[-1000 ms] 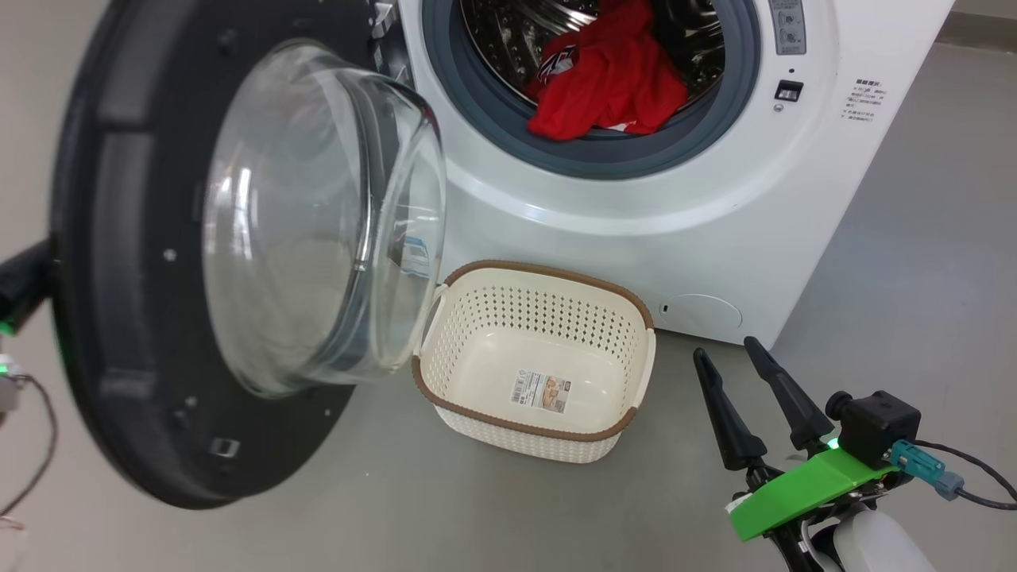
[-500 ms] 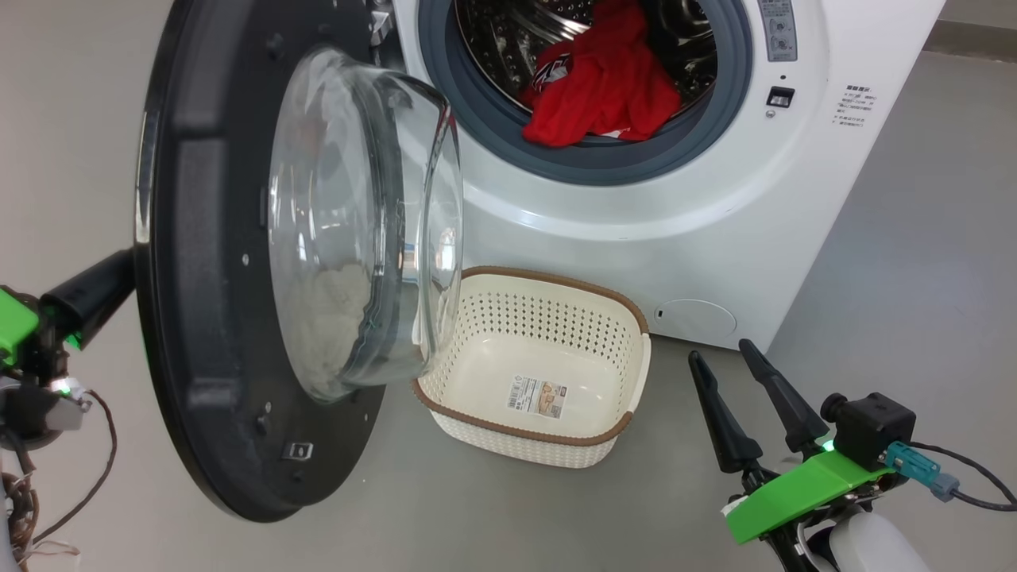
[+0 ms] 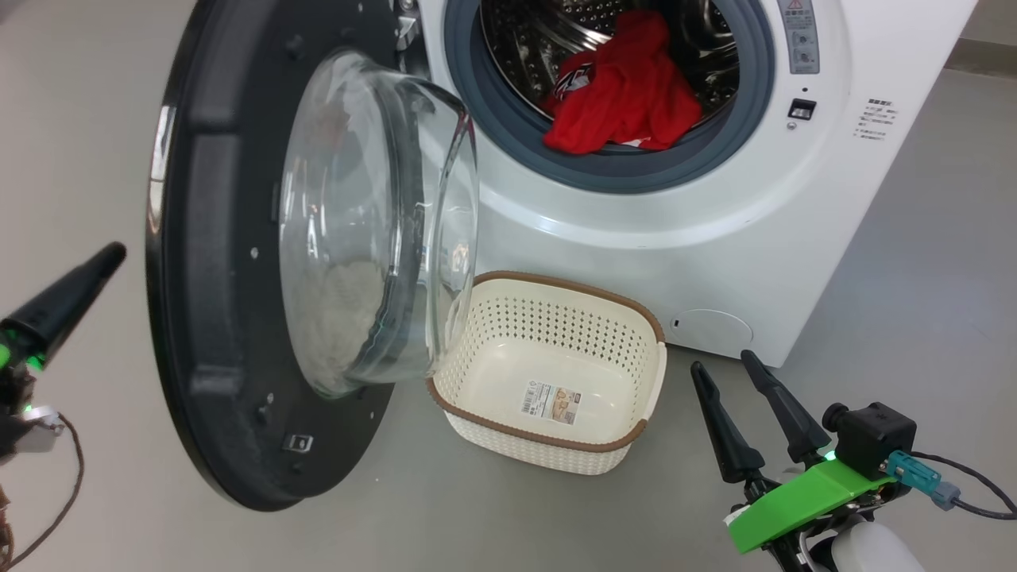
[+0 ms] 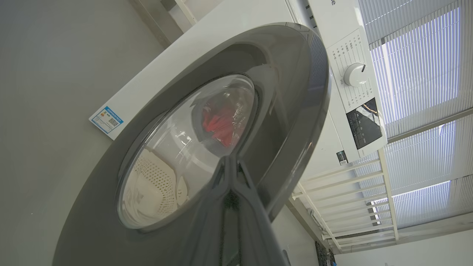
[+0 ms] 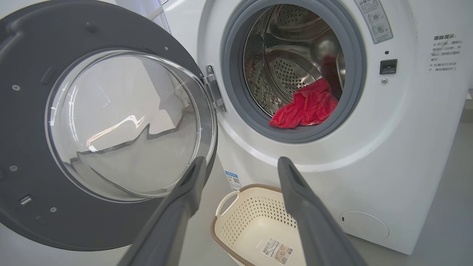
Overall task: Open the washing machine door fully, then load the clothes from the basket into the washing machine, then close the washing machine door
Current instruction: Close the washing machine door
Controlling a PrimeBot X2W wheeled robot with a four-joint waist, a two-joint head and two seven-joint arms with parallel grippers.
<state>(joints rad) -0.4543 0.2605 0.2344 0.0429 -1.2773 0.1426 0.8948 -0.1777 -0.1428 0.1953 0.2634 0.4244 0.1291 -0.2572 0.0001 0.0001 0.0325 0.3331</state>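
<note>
Since a second ago the left claw [image 3: 99, 266] has come away from the rim of the large round glossy black washing machine door [image 3: 214, 262], which has swung partway round toward the machine. That claw's two long dark fingers are pressed together, holding nothing, and point at the door's outer face with a gap between them. The door stands half open, and its clear bulging glass bowl window [image 3: 373, 230] faces the opening. Just beside and below the glass, the small cream-white perforated plastic basket [image 3: 556, 280] with a brown woven-look rim sits on the grey floor [image 3: 914, 262], close against the front of the big white front-loading washing machine [image 3: 794, 206]. The bright red fabric clothes [image 3: 628, 95] lie in the steel perforated drum [image 3: 540, 40], and one fold drapes onto the grey rubber ring [image 3: 493, 111]. At the lower right, the right claw [image 3: 721, 361] hangs above the floor with its fingers spread wide and empty, near the basket's right side.
</note>
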